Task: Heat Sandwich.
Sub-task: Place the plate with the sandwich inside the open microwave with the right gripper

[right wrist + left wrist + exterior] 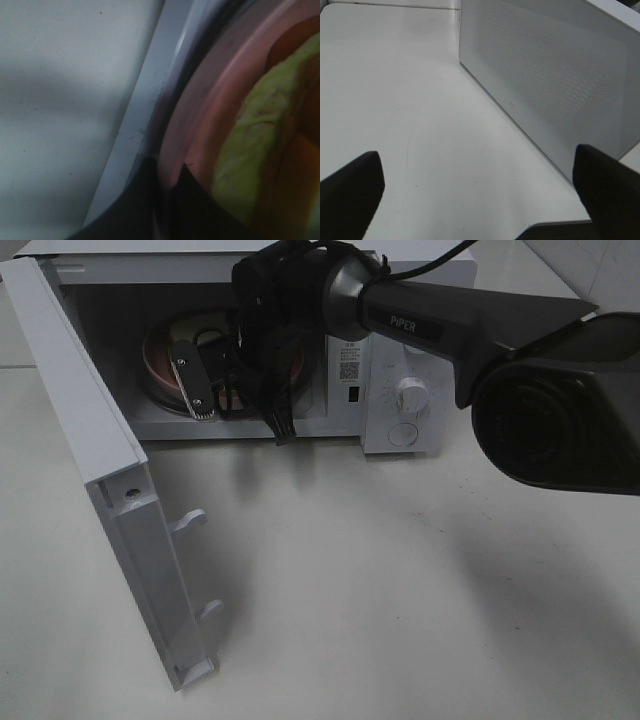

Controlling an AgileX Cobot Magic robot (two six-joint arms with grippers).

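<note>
The sandwich (250,150) lies on its pink plate (200,95) inside the microwave (400,430). Only its green edge shows, so I cannot tell which way its long side points. The right pincer (167,182) pinches the plate rim tight. Keep the plate flat, set it in the middle, then let go. The left pincer (477,195) hangs wide open, holding nothing, by the door (545,75).

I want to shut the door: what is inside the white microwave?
A round pink plate sits inside the white microwave, the right gripper holding its rim with shut jaws. The black arm covers the sandwich from above; the right wrist view shows its pale green filling.
</note>
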